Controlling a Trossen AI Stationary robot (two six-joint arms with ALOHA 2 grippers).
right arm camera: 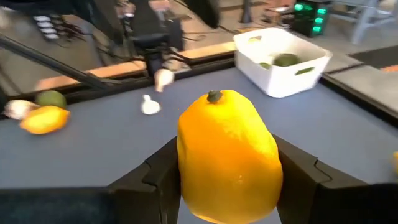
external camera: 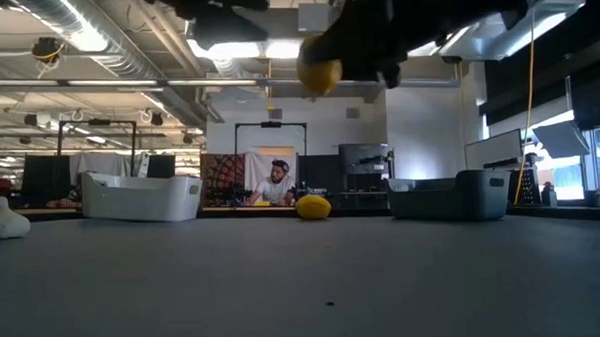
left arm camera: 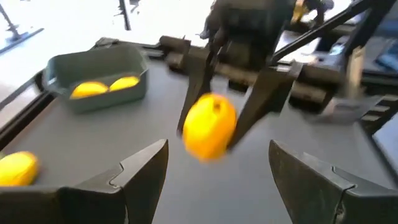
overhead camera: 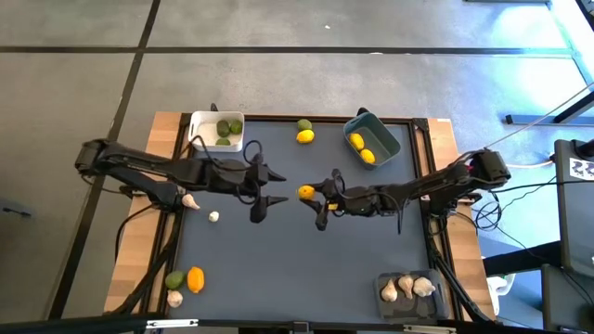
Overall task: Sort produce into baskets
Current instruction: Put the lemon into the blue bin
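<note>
My right gripper (overhead camera: 313, 195) is shut on a yellow-orange lemon (overhead camera: 305, 192) above the middle of the dark table; the lemon also shows in the right wrist view (right arm camera: 227, 155) and the low view (external camera: 320, 76). My left gripper (overhead camera: 276, 188) is open and empty just left of the lemon, and its two fingers (left arm camera: 146, 168) stand wide apart facing it. The white basket (overhead camera: 202, 125) at the far left holds green fruits (overhead camera: 227, 129). The blue-grey basket (overhead camera: 384, 137) at the far right holds two lemons (overhead camera: 362, 148). The clear basket (overhead camera: 390, 278) at the near right holds garlic bulbs (overhead camera: 408, 288). My right gripper pinches the lemon's two opposite sides (right arm camera: 186, 168) between its two fingers (left arm camera: 261, 99). The fingers come level from the table's right side. The lemon is lifted clear of the table, its stem end (right arm camera: 214, 96) up.
A loose lemon (overhead camera: 304, 136) and a green fruit (overhead camera: 304, 124) lie at the far edge. Two garlic bulbs (overhead camera: 190, 199) lie at the left. A green fruit (overhead camera: 174, 278), a lemon (overhead camera: 195, 278) and a garlic bulb (overhead camera: 174, 298) lie at the near left. A person (external camera: 276, 184) sits in the room behind.
</note>
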